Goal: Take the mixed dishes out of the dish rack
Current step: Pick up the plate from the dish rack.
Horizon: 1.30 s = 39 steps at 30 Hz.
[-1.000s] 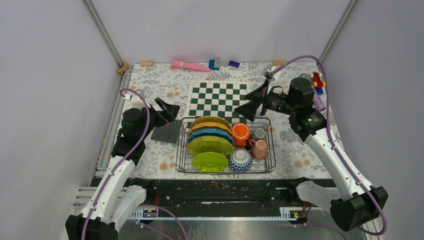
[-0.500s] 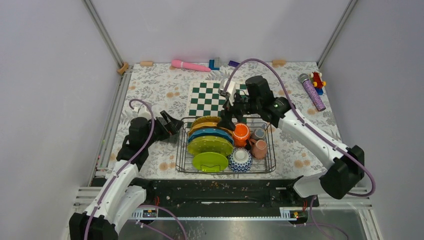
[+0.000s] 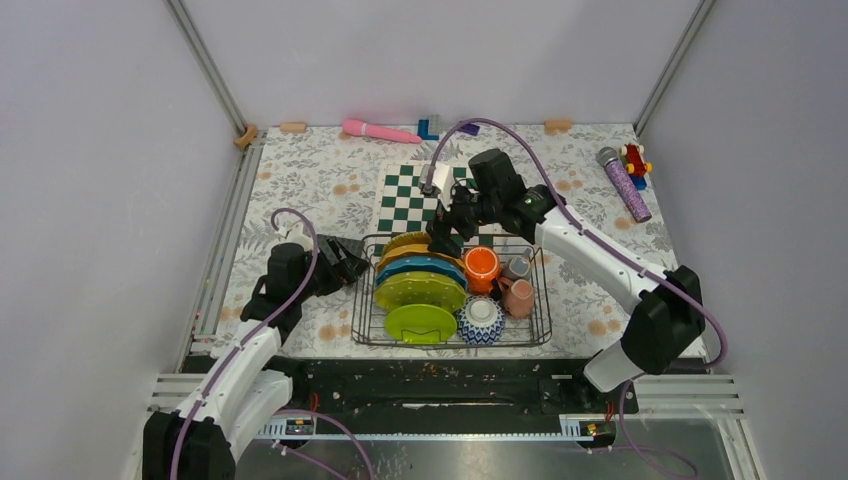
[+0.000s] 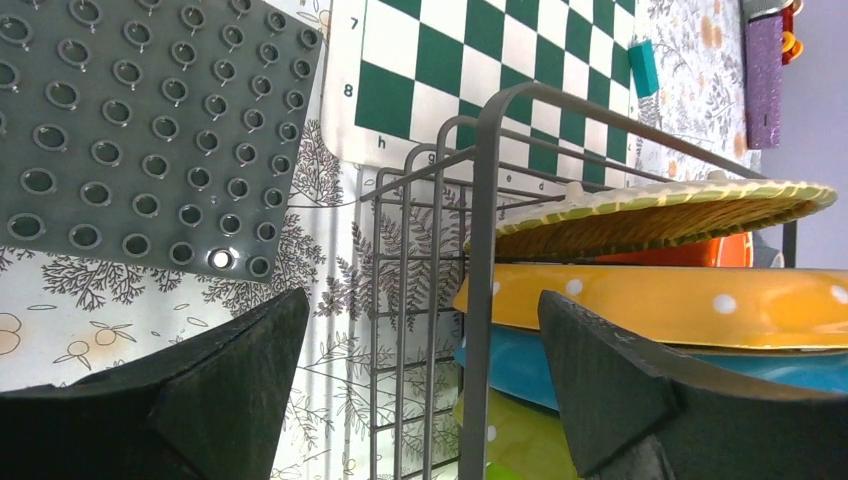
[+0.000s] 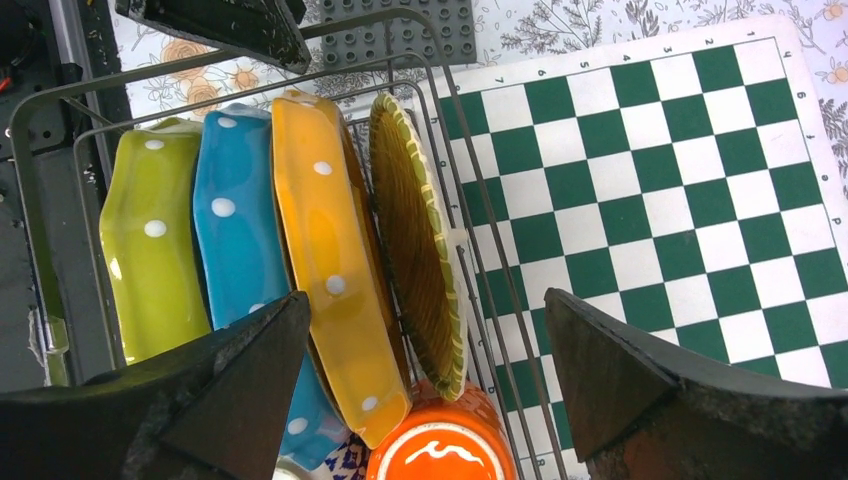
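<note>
The dish rack (image 3: 547, 300) holds upright plates: a woven one with a green rim (image 5: 415, 240), yellow-orange (image 5: 330, 260), teal (image 5: 235, 230) and lime green (image 5: 150, 240). A small lime plate (image 3: 420, 322) stands at the front. Beside them are the orange cup (image 3: 481, 265), grey cup (image 3: 517, 266), pink mug (image 3: 518, 296) and patterned bowl (image 3: 481, 320). My right gripper (image 5: 425, 330) hangs open over the back plates and the orange cup. My left gripper (image 4: 425, 330) is open at the rack's left end, its fingers either side of a corner wire (image 4: 487, 250) without touching it.
The green-and-white chessboard (image 3: 410, 195) lies just behind the rack. A grey studded mat (image 4: 150, 130) lies left of it, under my left arm. A pink wand (image 3: 380, 131), a blue block (image 3: 428, 128), a glittery microphone (image 3: 623, 183) and a small toy (image 3: 633, 158) lie along the back and right.
My right arm swung in from the back right to above the rack's back plates. My left gripper moved nearer and right, up to the rack's left end.
</note>
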### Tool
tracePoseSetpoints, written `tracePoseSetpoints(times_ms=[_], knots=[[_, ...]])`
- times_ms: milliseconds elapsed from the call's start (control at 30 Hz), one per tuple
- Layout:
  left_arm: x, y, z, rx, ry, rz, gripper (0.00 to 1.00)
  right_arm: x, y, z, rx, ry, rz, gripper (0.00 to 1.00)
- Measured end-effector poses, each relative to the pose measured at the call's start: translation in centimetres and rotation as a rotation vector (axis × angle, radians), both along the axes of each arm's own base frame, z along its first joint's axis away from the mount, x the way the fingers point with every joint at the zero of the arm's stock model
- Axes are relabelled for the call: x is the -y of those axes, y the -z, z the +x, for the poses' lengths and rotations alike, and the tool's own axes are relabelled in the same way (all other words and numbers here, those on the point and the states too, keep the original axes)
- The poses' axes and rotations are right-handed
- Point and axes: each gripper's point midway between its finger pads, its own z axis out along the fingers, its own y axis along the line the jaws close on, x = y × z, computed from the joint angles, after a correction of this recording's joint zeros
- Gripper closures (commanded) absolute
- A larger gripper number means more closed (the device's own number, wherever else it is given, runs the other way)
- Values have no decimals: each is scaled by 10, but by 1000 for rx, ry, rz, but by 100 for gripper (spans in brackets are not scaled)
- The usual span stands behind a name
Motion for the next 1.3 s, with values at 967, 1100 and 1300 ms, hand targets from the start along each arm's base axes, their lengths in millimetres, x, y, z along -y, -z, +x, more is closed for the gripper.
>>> tracePoseSetpoints(times_ms=[967,1100,1300], knots=[[8,19,-4,-32,83,30,46,-16,13,-6,39,-88,-82,12],[8,18,-4,-31,85,29,46,-18,7,0,82,-68,-79,14],[9,20,-4,-38,90,26,46,-18,2,14,124,-41,-104,20]])
